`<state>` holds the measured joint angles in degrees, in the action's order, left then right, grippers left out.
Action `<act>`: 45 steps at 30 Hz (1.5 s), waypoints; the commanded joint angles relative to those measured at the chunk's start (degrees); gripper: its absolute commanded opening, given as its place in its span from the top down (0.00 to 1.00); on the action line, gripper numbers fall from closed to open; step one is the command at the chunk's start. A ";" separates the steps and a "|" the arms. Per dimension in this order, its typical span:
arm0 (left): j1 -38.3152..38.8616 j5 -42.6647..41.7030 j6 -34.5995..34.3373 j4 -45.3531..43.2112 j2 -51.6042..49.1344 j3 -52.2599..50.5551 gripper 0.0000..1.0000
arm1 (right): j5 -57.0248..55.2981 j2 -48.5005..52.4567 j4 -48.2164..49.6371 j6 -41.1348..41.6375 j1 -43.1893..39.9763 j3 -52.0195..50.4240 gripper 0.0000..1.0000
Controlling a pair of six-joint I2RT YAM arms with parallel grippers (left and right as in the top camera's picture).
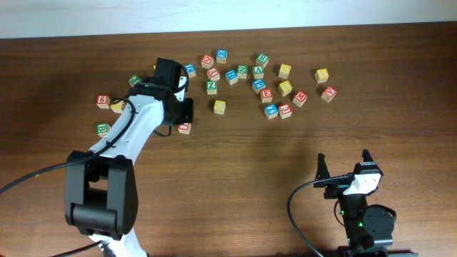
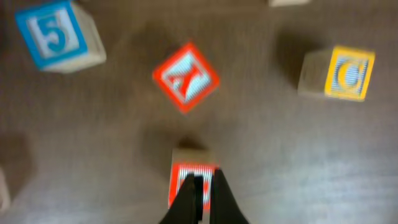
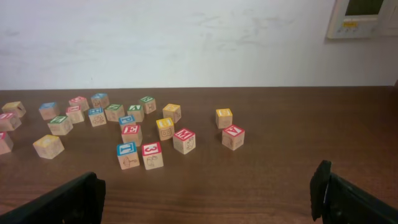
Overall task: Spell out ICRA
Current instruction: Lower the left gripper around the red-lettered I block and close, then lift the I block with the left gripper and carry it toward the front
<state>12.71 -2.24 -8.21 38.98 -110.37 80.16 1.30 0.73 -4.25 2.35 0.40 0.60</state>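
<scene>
Left gripper (image 2: 200, 182) pinched closed, empty, tips over red-faced wooden block (image 2: 176, 182); right gripper (image 3: 205, 202) gaping, empty. Letter-picking step: next reopen, straddle that block

At 6 o'clock I see my left gripper (image 2: 200, 186), jaws pressed together, tips over a red-faced block (image 2: 181, 174). Toward 12 lies a second red block (image 2: 185, 78), turned cornerwise. A blue block (image 2: 57, 34) sits at 10, a yellow block (image 2: 348, 73) at 2. The lettering is blurred.

Worktop (image 1: 400, 121): dark brown wood grain. Wall (image 3: 186, 37): plain white, evenly lit. Wall panel (image 3: 364, 17): pale, upper right.
</scene>
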 commanded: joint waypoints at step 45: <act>0.74 0.79 -0.09 -11.52 1.44 -10.69 0.84 | -0.50 -0.52 -0.28 -0.44 0.28 -0.28 0.02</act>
<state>13.30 -1.85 -8.45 26.92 -110.34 69.76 1.28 0.73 -4.25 2.33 0.40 0.60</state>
